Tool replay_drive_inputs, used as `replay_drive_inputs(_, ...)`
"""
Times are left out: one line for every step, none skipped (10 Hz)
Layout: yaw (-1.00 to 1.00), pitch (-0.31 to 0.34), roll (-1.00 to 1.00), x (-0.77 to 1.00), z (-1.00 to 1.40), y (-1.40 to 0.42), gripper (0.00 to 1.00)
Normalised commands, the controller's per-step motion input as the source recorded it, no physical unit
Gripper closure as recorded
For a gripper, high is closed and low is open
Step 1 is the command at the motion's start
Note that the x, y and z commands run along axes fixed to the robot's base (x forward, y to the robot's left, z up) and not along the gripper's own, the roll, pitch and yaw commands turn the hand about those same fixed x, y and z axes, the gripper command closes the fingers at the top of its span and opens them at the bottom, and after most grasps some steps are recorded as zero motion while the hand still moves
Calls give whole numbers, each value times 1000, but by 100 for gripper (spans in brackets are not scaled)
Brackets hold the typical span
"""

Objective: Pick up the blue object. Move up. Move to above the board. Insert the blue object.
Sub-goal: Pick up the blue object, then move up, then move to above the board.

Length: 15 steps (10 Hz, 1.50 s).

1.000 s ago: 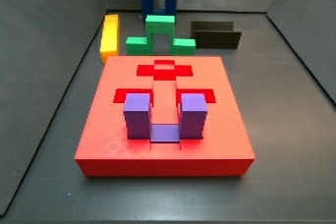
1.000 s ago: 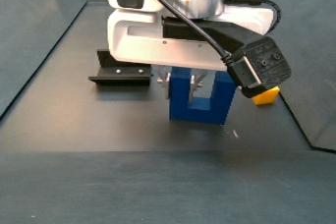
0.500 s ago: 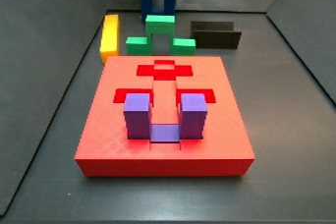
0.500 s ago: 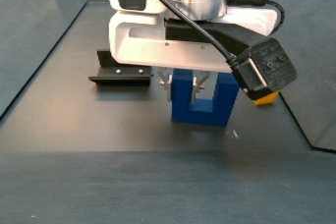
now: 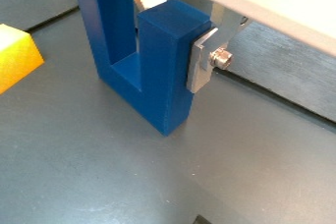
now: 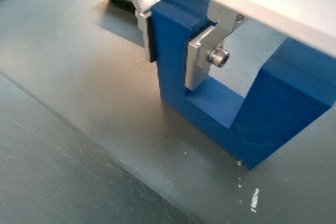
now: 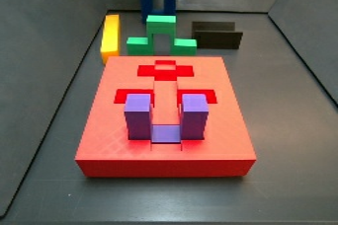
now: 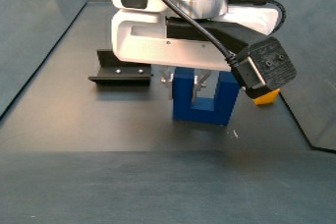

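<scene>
Claw (image 6: 178,41) clamped on blue object (image 6: 230,90) prong | base likely grounded | far finger half-hidden

You have the blue object (image 8: 205,98) standing upright on the dark floor, a dark blue U-shaped block with two prongs pointing up from a joining base (image 5: 138,83). One prong sits between the silver fingers (image 6: 201,55) of the gripper (image 6: 174,33), which is at the far end of the workspace, low over the floor; the plates press both faces of that prong (the second prong (image 6: 292,88) stands free). The board (image 7: 165,118) is a large flat red slab lying well apart from the block, nearer in a side view, with cross-shaped and rectangular recesses cut into its top.
</scene>
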Motion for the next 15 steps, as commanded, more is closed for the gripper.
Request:
replay_drive_inputs(0,0,0,0,0,0,100)
replay_drive_inputs(0,0,0,0,833,0,100)
replay_drive_inputs(14,26,-10,-32,804,-32,100)
replay_drive_inputs(12,46,-5,-66,593,-41,100)
replay_drive_inputs(15,27,17,-46,387,-21,100)
replay_drive_inputs(0,0,0,0,1400,0,100)
replay_drive_inputs(1,41,-13,-25,1400,-6,100)
replay_drive_inputs(-4,42,7,-39,1400,-9,100)
replay_drive_inputs(5,32,18,-12,1400,-2,100)
replay_drive_inputs(7,69,12,40,1400,7,100)
replay_drive_inputs(2,99,0,34,1400,1,100)
replay_drive_inputs(5,88,7,7,496,-1,100)
replay_drive_inputs(5,67,12,26,227,-1,100)
replay_drive_inputs(577,373,-123,-62,138,-1400,100)
replay_drive_inputs(524,348,-82,-66,141,-1400,100)
